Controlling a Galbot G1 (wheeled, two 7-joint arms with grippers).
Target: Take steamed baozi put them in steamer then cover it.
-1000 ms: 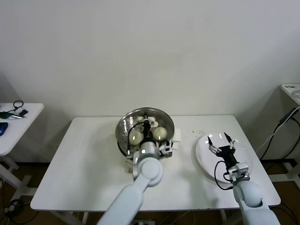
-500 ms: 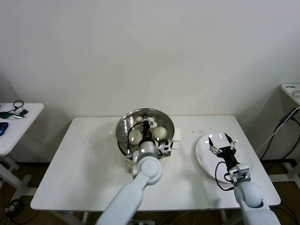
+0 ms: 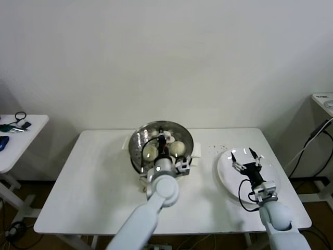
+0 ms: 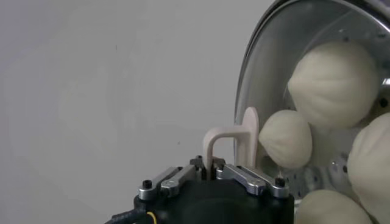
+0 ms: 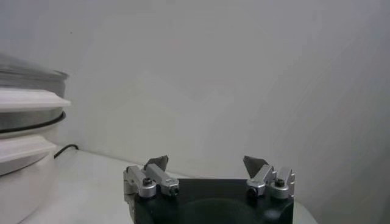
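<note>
The cover (image 4: pixel 256 91), rigid, probably heavy and breakable glass, sits over the steamer (image 3: pixel 136 143) and its soft baozi (image 4: pixel 334 82); its bar handle (image 4: pixel 234 141) is the sensible hold, pinched by the left gripper (image 4: pixel 211 175). The right gripper (image 5: pixel 206 165) hovers spread above the plate (image 3: pixel 225 174).

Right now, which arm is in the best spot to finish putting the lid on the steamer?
The left arm. Its left claw is shut on the lid's handle, over the steamer holding the baozi. The right claw hangs open over the white plate, off to the side.
</note>
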